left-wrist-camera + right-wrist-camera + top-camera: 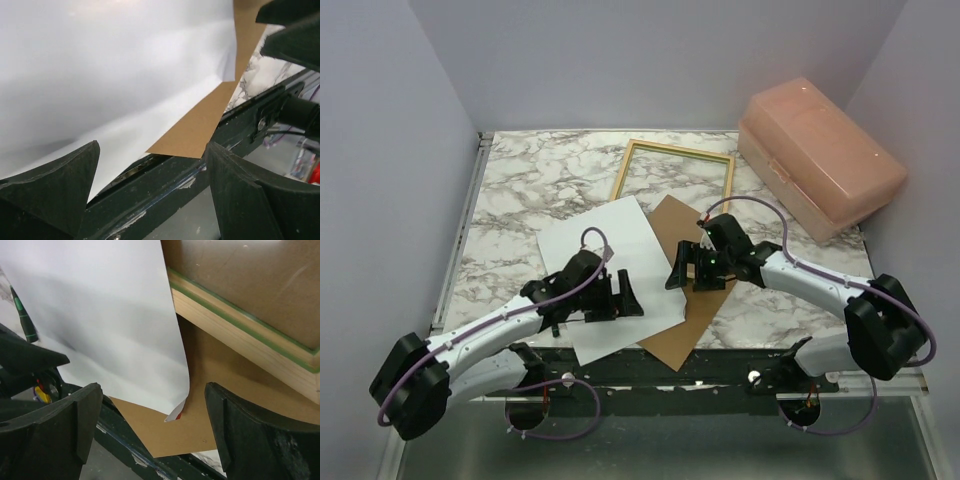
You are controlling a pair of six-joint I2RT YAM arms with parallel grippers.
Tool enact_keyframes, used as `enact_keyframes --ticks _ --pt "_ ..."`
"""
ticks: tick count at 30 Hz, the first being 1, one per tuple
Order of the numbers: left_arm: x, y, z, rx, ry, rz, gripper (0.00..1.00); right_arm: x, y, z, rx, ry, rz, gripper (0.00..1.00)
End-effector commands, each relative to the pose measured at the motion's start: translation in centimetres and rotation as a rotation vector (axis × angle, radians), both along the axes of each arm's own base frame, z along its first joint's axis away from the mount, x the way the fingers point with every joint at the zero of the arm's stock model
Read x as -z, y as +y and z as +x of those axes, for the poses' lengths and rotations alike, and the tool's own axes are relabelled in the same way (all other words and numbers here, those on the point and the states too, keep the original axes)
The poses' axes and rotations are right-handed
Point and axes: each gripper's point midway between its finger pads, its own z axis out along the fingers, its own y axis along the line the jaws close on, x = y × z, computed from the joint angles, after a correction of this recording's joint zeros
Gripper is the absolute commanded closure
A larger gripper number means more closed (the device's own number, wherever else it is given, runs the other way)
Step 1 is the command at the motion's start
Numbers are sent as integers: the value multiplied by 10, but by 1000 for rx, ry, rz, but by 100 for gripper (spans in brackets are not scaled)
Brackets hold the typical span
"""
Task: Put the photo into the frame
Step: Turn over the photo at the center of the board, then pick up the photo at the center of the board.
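We see the photo (620,232) lying white side up on the near left-centre of the table (520,190). Its right part overlaps the brown backing board (680,320), and one near corner curls up to show red print. Its far corner reaches well past the near rail of the frame (626,170), which lies at far centre with its wooden back up and nothing in it. The left gripper (623,293) and the right gripper (682,272) hover low over the photo's near right part, jaws wide, holding nothing. We judge the task barely begun: the photo is not yet lifted, moved far or seated in the frame. A pink box (820,165) sits far right.
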Motion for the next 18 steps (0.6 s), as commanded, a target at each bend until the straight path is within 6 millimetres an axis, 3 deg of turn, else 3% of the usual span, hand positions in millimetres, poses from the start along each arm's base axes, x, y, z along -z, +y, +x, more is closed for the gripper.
enact_keyframes --ticks 1,4,10,18 --pt "8 27 10 -159 19 -63 16 1 16 -2 -79 -4 96 11" --pt "17 43 15 -222 15 -66 20 12 17 0 -89 -6 94 12" --pt "22 46 19 -235 20 -81 24 37 17 11 -98 -1 87 16" --pt "41 48 15 -218 65 -37 32 19 44 16 -189 -64 294 17"
